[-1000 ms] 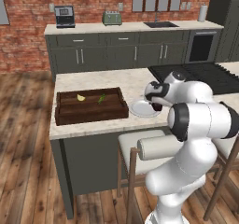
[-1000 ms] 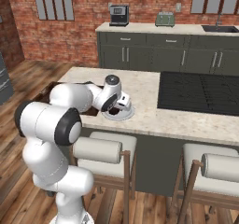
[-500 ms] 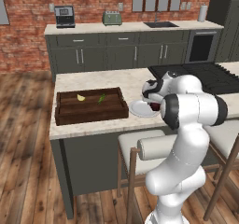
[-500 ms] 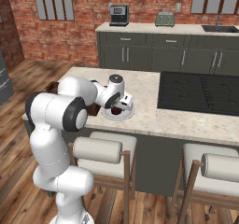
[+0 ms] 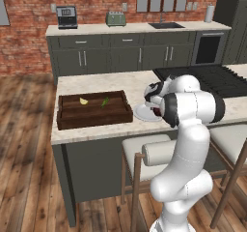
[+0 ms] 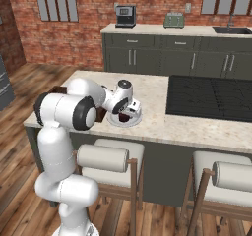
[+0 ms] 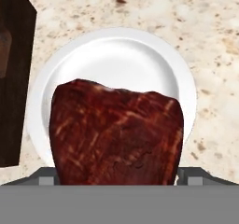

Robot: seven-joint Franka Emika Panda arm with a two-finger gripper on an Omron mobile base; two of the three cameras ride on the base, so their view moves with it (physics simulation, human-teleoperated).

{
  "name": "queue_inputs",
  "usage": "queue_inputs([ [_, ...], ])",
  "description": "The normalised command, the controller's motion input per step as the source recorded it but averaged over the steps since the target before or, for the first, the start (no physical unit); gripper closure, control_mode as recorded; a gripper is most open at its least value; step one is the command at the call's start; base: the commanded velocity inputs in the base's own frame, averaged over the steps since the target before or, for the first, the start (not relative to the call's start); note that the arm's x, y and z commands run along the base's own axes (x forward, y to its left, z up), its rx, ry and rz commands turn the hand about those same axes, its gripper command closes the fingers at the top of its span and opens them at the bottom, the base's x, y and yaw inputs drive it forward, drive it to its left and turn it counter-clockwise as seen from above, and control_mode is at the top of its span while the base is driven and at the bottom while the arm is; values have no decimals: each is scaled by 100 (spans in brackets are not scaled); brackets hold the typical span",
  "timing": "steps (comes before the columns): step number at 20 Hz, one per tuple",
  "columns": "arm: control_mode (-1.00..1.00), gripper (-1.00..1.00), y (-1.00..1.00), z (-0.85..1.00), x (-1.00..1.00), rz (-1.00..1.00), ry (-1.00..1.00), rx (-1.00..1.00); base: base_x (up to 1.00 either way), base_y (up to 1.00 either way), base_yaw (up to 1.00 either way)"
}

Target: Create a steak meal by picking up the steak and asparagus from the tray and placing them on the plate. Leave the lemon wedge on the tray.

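Hand view: the steak [image 7: 116, 134] sits between the jaws, directly over the plate [image 7: 186, 85]. It covers the lower half of the plate; the plate's upper half and rim are bare white. The jaws stand wide apart on either side of the meat, spread to the steak's width. Whether they press on it or have let go, I cannot tell. Whether the steak rests on the plate or hangs just above it, I cannot tell either.

Left base view: the gripper [image 5: 155, 111] is low over the plate [image 5: 143, 112], wrist bent down, with a dark red patch of steak [image 5: 157, 112] showing at its tip. The plate lies on the speckled desk [image 5: 91, 81], just beside the right end of the tray [image 5: 94, 116]. On the tray floor are 2 items: the lemon wedge [image 5: 83, 101] toward the back left and the asparagus [image 5: 104, 102] to its right. They lie near each other but apart.

Right base view: the gripper [image 6: 126, 115] hangs over the plate [image 6: 134, 121], with the steak [image 6: 124, 117] a dark lump beneath it. A corner of the tray [image 6: 58, 89] shows behind the arm. A black cooktop [image 6: 211, 97] is set into the desk [image 6: 152, 90] to the right, well apart from the plate.
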Motion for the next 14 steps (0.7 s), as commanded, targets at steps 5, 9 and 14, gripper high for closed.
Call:
queue_inputs([
  [5,-100,100,0,-22,28,0,2,0,0,0,0],
  [9,-100,100,0,-17,33,0,4,0,0,0,0],
  [14,-100,100,0,-20,28,0,4,0,0,0,0],
])
